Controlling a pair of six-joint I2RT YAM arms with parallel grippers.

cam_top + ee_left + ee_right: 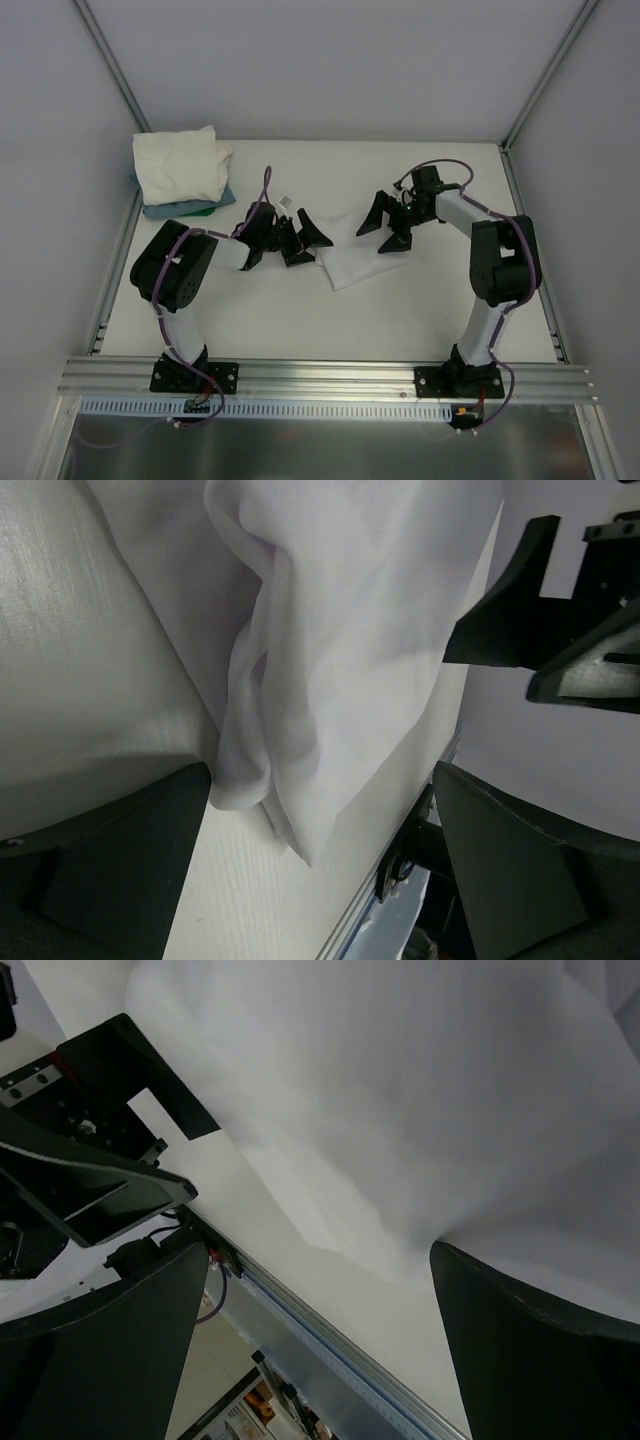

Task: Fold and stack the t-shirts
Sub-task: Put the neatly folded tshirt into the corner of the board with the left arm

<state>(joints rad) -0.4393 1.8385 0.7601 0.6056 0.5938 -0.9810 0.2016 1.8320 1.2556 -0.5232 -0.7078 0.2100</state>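
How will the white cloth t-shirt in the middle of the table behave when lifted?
The crumpled white cloth t-shirt is probably floppy: its soft folds show in the left wrist view. Lifted by one corner, it would likely hang and unfold. It looks thin, so probably light.

The left arm and right arm have white link tubes and bulky black joint housings. Thin purple cables run along them. Black base plates sit on the aluminium rail. The left hand and right hand have broad, wedge-shaped matte black fingers.
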